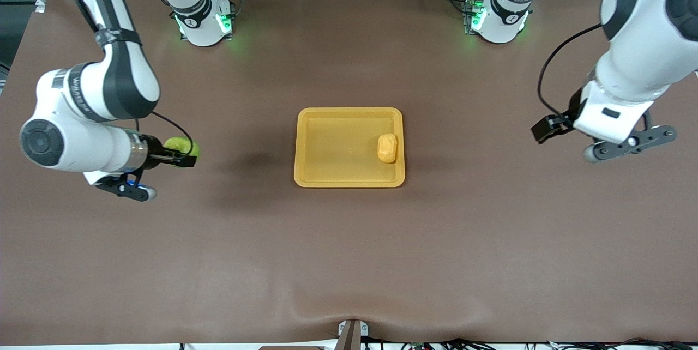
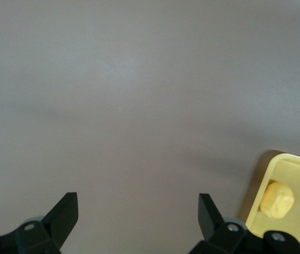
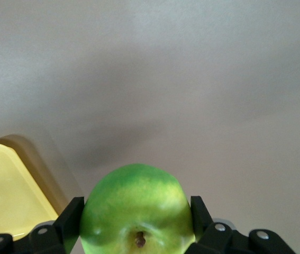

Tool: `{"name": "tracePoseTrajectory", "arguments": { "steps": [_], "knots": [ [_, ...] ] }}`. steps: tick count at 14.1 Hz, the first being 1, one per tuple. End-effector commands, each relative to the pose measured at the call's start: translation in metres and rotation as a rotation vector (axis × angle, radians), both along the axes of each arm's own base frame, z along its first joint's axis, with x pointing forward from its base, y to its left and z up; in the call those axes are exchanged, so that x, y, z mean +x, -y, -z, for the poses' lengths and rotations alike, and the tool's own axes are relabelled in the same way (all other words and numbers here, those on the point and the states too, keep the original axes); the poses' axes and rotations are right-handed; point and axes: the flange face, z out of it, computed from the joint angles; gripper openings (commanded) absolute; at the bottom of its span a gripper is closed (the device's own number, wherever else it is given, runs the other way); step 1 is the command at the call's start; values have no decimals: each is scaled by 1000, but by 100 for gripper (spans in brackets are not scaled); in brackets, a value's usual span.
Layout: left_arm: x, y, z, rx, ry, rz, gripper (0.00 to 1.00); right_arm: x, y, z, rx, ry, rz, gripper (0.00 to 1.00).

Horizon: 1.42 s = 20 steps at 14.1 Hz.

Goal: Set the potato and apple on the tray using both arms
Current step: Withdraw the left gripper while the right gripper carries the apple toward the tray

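A: How should the step in hand be done well?

B: The apple (image 1: 184, 146) is clamped between the fingers of the right gripper (image 3: 137, 222), held up over bare table (image 1: 349, 252) toward the right arm's end. It is judged that the fruit should be carried level across to the tray (image 1: 305, 175) and lowered onto the open part of the floor, on the side toward the right arm, so that the potato (image 1: 387, 148) is not knocked. Release is best made only once the apple is low, since a round fruit can be expected to roll if dropped.

A: Where is the tray relative to that gripper?

B: It lies well apart from it, at the middle of the table; only a corner of it is seen in the right wrist view. The potato is already resting inside the tray, near the rim toward the left arm's end.

A: And the other arm?

B: The left gripper (image 2: 138, 221) is spread wide with nothing between its fingers, and is moving over bare table at the left arm's end.
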Motion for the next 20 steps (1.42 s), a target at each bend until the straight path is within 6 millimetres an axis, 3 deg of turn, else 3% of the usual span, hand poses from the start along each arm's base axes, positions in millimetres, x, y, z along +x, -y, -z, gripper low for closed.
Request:
{"name": "tracePoseTrajectory", "arguments": {
  "steps": [1,7,11,13,20],
  "knots": [
    [-12,-12,-13,19,-11,17,100,-15,-24,-5,-8,9,43,0],
    [-28,-32,-34,-29,-8,80,100,-29,-90,10,-44,46,117,0],
    [-39,-68,-45,-99,-13,125,100,-42,-133,13,-65,56,163,0],
    [-49,-73,-50,-97,-17,117,100,-47,-152,14,-71,68,184,0],
    [-64,-60,-59,-99,-59,134,100,-62,-205,42,-89,83,238,0]
  ]
}}
